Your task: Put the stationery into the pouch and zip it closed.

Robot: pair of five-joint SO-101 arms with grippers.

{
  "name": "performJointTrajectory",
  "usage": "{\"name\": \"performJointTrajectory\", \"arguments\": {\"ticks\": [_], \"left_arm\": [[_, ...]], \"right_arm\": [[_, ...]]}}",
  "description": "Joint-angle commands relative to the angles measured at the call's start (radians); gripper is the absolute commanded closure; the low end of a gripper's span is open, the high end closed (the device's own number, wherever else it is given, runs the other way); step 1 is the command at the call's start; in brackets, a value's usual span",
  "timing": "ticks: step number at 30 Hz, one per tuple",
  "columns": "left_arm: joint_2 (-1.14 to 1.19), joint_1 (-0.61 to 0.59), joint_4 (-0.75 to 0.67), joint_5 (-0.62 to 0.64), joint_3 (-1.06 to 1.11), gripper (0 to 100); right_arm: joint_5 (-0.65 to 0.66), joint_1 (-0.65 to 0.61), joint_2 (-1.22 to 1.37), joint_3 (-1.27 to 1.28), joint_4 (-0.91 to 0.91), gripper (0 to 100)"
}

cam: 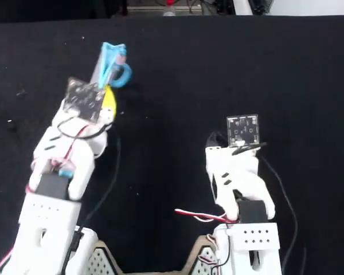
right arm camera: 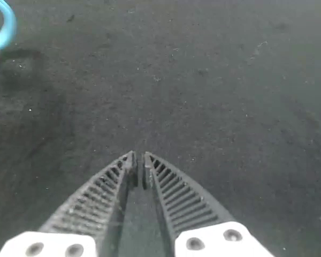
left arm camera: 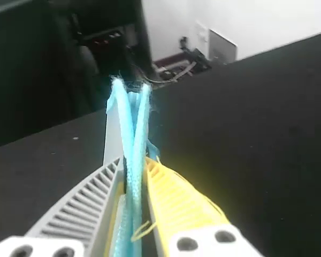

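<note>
Table (cam: 178, 69): black surface spread under the pouch (cam: 108, 60) and running well beyond it on every side.
Left arm (cam: 57, 172): stretched up to the pouch from the near edge, its wrist just behind the pouch.
Right arm (cam: 241, 177): folded low, well apart from the pouch, to the other arm's right.
Pouch: blue mesh, seen edge-on as a narrow strip with a pale grey band along it. It appears lifted off the table. Whether the stationery is inside, and whether the zip is open, cannot be told.
Left gripper (left arm camera: 134, 163): grey and yellow fingers clamped tight on the pouch's mesh edge.
Right gripper (right arm camera: 139, 158): tips drawn almost together with only a slit between them, holding nothing, well apart from the pouch.
Ring (cam: 121, 75): blue loop at the pouch's side, probably the zip pull or a hanging loop.
Step in hand: likely the closing stage, with one arm carrying the pouch.
Next move: the left gripper would open. It would then let go of the pouch.
</note>
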Motion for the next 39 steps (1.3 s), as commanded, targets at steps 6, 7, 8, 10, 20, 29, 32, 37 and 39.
{"name": "performJointTrajectory", "arguments": {"ticks": [6,7,8,10,20,29,32,37,39], "left_arm": [[0.344,0.113,-0.031,0.018,-0.166,93],[0.365,0.12,-0.031,0.031,-0.171,89],[0.381,0.125,-0.031,0.066,-0.173,86],[0.414,0.122,-0.035,0.173,-0.173,80],[0.39,0.139,0.069,0.256,-0.262,79],[0.434,0.102,0.172,0.221,-0.374,78],[0.43,0.11,0.218,0.219,-0.38,79],[0.354,0.093,0.362,0.219,-0.346,84],[0.31,0.053,0.376,0.219,-0.298,93]], "right_arm": [[-0.006,0.017,-0.008,-0.001,-0.015,98.4],[-0.006,0.017,-0.008,-0.001,-0.015,98.4],[-0.006,0.017,-0.008,-0.001,-0.015,98.4],[-0.006,0.017,-0.008,-0.001,-0.015,98.4],[-0.006,0.015,-0.008,0.01,-0.021,98.4],[-0.006,0.015,-0.008,0.01,-0.021,98.4],[-0.006,0.015,-0.008,0.01,-0.021,98.4],[-0.011,0.015,-0.008,0.012,-0.021,98.4],[-0.012,0.015,-0.008,0.01,-0.021,98.6]]}}
